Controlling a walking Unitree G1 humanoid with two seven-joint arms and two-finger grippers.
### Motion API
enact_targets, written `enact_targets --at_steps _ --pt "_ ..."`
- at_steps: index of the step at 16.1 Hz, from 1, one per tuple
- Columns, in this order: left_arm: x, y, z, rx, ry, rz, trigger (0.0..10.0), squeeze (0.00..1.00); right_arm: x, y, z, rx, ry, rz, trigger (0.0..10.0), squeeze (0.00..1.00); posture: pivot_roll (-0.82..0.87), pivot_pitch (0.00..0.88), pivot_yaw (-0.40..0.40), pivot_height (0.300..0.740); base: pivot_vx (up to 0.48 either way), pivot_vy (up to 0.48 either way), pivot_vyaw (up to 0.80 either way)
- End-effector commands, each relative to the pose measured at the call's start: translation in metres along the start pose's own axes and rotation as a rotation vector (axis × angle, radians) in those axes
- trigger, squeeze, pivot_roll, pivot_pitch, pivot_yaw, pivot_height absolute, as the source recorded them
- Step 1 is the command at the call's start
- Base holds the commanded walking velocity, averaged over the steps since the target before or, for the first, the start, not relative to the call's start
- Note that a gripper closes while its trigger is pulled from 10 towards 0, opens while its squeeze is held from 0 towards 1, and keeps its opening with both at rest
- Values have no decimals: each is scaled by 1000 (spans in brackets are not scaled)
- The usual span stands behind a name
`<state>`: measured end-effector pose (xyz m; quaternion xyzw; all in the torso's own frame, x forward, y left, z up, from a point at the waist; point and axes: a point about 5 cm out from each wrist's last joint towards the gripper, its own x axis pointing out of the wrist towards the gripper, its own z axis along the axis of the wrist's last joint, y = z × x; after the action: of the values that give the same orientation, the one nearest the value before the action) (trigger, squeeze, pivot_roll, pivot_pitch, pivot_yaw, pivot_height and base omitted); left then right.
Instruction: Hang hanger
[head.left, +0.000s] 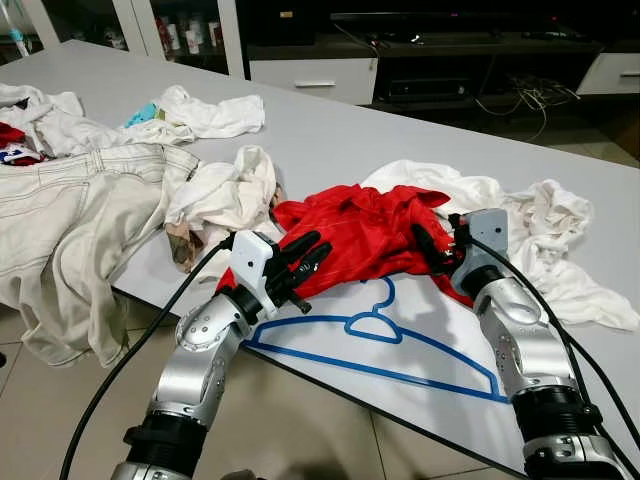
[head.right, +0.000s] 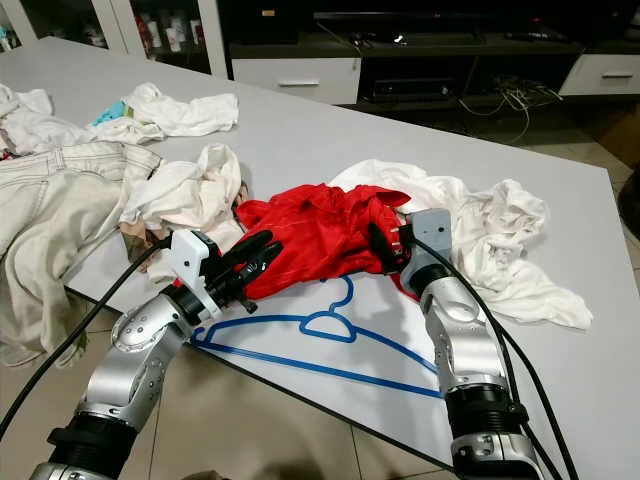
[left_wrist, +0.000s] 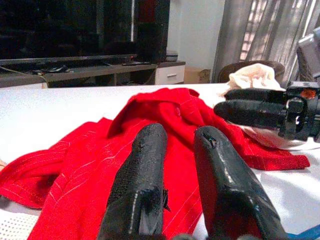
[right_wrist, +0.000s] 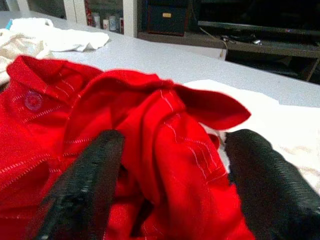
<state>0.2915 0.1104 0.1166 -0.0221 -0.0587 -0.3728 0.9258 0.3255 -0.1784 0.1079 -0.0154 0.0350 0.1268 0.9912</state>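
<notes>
A blue hanger (head.left: 400, 375) lies flat on the white table (head.left: 400, 140) near its front edge. Its hook (head.left: 385, 297) points at a crumpled red shirt (head.left: 360, 235) lying just beyond it. My left gripper (head.left: 312, 257) is at the shirt's left edge, fingers (left_wrist: 145, 170) slightly apart and holding nothing. My right gripper (head.left: 430, 245) is at the shirt's right side, open wide, with a fold of red cloth (right_wrist: 165, 135) between its fingers (right_wrist: 95, 165). In the left wrist view, the right gripper (left_wrist: 250, 107) rests across the shirt.
White garments (head.left: 560, 240) are heaped right of the red shirt, and another white one (head.left: 225, 190) on its left. Beige jeans (head.left: 70, 220) hang over the table's front edge, at the left. More clothes (head.left: 200, 115) lie farther back. A dark TV cabinet (head.left: 430, 60) stands behind.
</notes>
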Motion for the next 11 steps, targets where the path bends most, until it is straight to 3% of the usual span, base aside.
enact_targets --at_steps 1,2,3,4,7,11 --pt "3 -1 6 24 -11 -17 10000 0 3 -1 4 -10 -17 9 10000 1000 -29 0 10 740 0 0 0" --pt "3 -2 5 23 -11 -18 10000 0 5 -1 3 -14 -15 17 10000 745 -32 0 10 740 0 0 0" --pt "3 -2 5 22 -11 -20 10000 0 5 -1 3 -15 -16 20 10000 745 -32 0 10 740 0 0 0" --pt "5 -4 5 20 -14 -27 10000 0 9 1 3 -14 -12 43 10000 0 -36 0 6 740 0 0 0" --pt "10 -3 6 22 -24 -23 10000 0 14 -1 -8 -32 57 55 10000 0 -30 0 -10 740 0 0 0" --pt "8 -5 7 44 -32 -17 10000 0 15 -3 -28 22 185 43 10000 0 4 0 -30 740 0 0 0"
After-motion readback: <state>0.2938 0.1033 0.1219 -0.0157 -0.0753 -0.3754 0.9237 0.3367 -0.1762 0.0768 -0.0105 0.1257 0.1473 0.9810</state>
